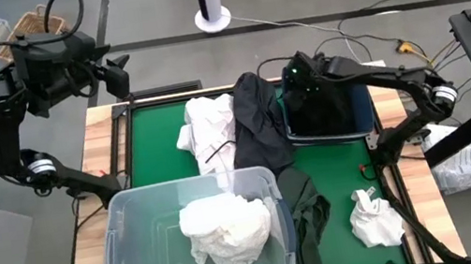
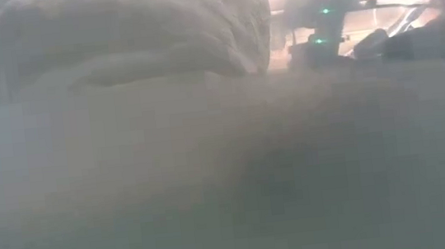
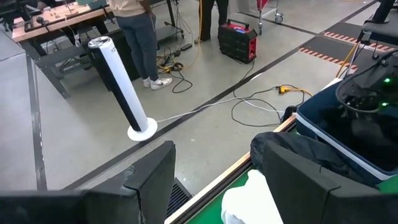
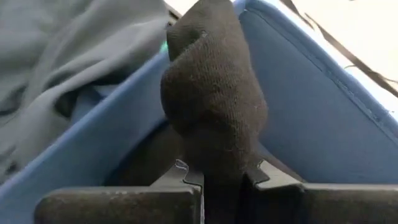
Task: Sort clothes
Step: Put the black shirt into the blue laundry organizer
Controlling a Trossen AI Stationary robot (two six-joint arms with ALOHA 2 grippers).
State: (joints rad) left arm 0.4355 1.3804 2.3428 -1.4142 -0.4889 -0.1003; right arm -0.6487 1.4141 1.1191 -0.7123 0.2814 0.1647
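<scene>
Nearest the front edge of the tabletop (image 1: 144, 180) stands the clear tub (image 1: 133, 262), and a white garment (image 1: 225, 230) already lies crumpled inside it. Pressed close against the low camera, that same tub fills nearly all of its picture. Just beside the tub on the green surface lies an olive green garment (image 1: 308, 215), and further toward the right edge a small white piece (image 1: 375, 222) waits on its own.

Further back, a second white garment (image 1: 208, 129) lies spread on the green, with a long dark garment (image 1: 260, 119) draped beside it and touching it. Beyond these sits the dark blue bin (image 1: 360, 112), already holding dark fabric. The right hand (image 1: 303, 79) is over that bin, clenched on a black knitted piece (image 4: 211, 99) that stands up between its fingers above the bin's blue wall.

Farthest off, the left hand (image 1: 119, 74) is raised past the back left corner of the tabletop, fingers parted and holding nothing.

By my judgement the sorting is roughly midway: some whites and darks are binned, while at least four garments remain on the tabletop.
</scene>
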